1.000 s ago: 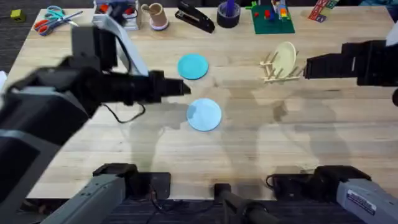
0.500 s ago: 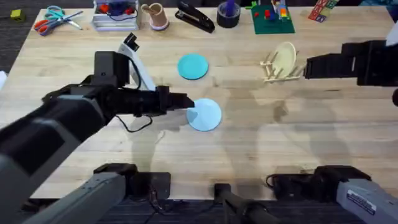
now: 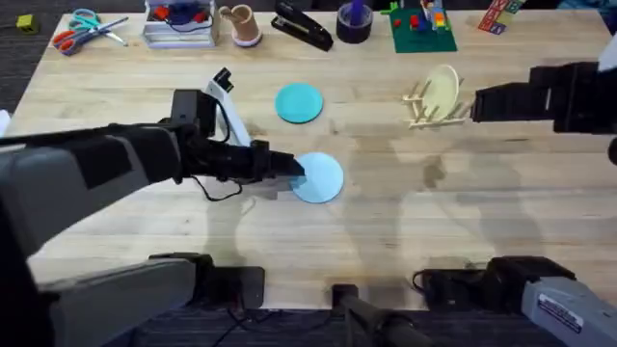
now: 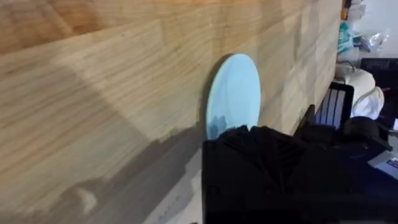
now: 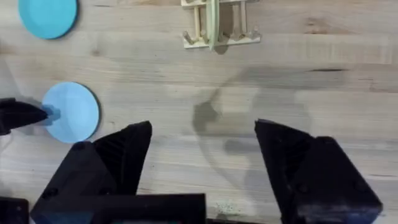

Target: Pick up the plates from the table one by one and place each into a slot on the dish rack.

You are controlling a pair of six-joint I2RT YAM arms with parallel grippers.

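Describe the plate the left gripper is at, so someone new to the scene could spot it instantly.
On the light wooden plank table, look near the middle, a little nearer the arm bases than the brighter teal round plate. There lies the pale light-blue round flat plate, with the left gripper at its edge. It is paler than the teal plate and lies flat, unlike the cream-yellow plate standing in the wooden peg rack.

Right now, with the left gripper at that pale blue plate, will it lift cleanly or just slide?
The pale blue plate lies flat on the smooth table, so it may slide when the left gripper nudges its edge. It looks thin and rigid, probably light.
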